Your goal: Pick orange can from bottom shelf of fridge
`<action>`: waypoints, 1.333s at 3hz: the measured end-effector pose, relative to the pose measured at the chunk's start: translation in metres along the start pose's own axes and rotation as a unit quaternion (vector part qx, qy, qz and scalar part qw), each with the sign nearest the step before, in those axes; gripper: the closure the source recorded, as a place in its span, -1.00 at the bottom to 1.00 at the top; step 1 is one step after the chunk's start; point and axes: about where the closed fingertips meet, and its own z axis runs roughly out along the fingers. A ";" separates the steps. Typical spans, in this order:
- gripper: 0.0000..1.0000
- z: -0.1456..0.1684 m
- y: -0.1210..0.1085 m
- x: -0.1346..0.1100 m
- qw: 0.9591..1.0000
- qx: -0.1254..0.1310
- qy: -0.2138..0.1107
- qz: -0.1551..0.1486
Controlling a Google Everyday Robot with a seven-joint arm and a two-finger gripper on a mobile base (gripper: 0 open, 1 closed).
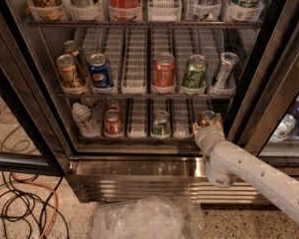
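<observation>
My gripper (208, 127) is at the front right end of the bottom shelf (139, 139) of the fridge (139, 171). The orange can (207, 117) stands upright right at it, its silver rim showing just above my white wrist. Whether my jaws are pinching the can or only standing either side of it, I cannot tell.

I judge the can light and thin-walled, stiff enough if full but easy to dent. Its skin is smooth and, being chilled, probably slick. The hold I want is across the round wall at mid-height, below the rim, firm but not crushing, with the can kept upright.

The shelf carries white slotted lane trays (138, 118). The lane at my jaws holds the orange can. The one just to the left shows nothing, and the next holds a green can (161, 124). Farther left stand a redder can (112, 123) and a clear bottle (82, 119). The tray's front lip will likely need a slight lift to clear
</observation>
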 end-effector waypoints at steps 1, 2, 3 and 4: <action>1.00 -0.001 -0.001 -0.003 1.000 0.000 0.000 0.000; 1.00 -0.021 -0.007 -0.025 0.998 -0.025 -0.028 0.054; 1.00 -0.049 -0.008 -0.050 0.990 -0.057 -0.076 0.106; 1.00 -0.069 -0.014 -0.065 0.981 -0.075 -0.107 0.143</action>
